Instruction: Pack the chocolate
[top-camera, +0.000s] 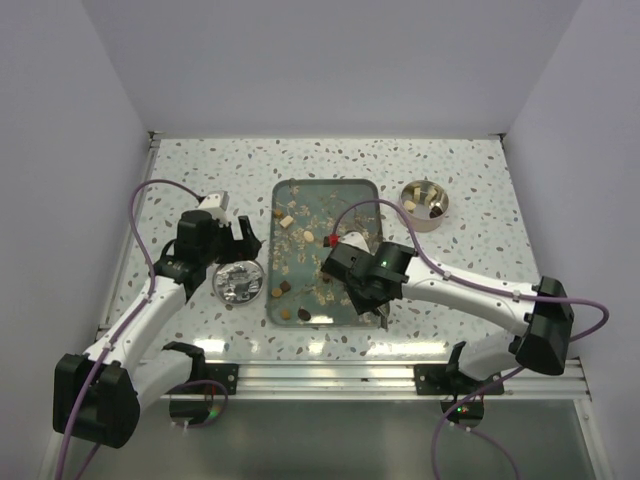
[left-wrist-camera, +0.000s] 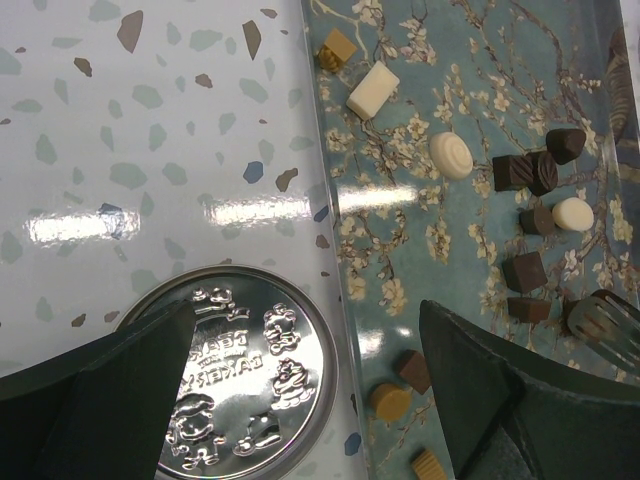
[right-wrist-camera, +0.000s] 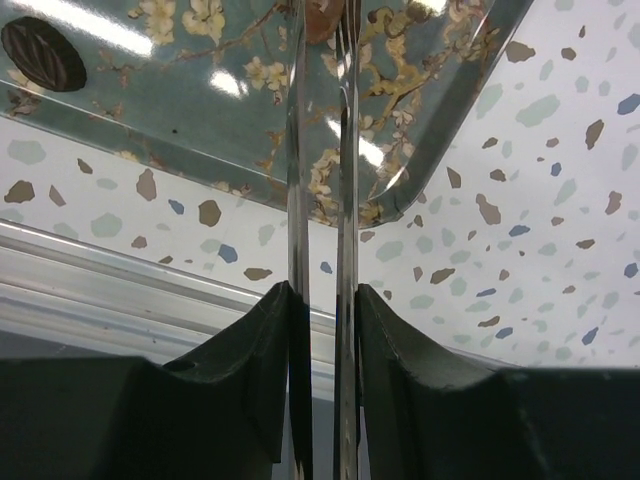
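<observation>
Right gripper (right-wrist-camera: 322, 300) clamped on thin shiny metal tongs (right-wrist-camera: 345, 150). Left gripper (left-wrist-camera: 305, 340) jaws apart over embossed silver disc (left-wrist-camera: 245, 375), lower left. Cube and oval chocolate (left-wrist-camera: 527, 172) on floral tray (left-wrist-camera: 420, 240).

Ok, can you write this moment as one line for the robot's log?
left jaws: open, by silver lid | right jaws: shut on tongs, over tray corner | chocolates: mostly on tray, some in bowl

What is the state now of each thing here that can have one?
Tray: flat on the table, chocolates scattered on it.
Tin: open, upright, a few chocolates inside.
Lid: off, lying flat beside the tray, embossed side up.
Tongs: held in the right gripper, arms nearly together.
Left gripper: open, empty, above the lid.
Right gripper: shut on the tongs.
</observation>
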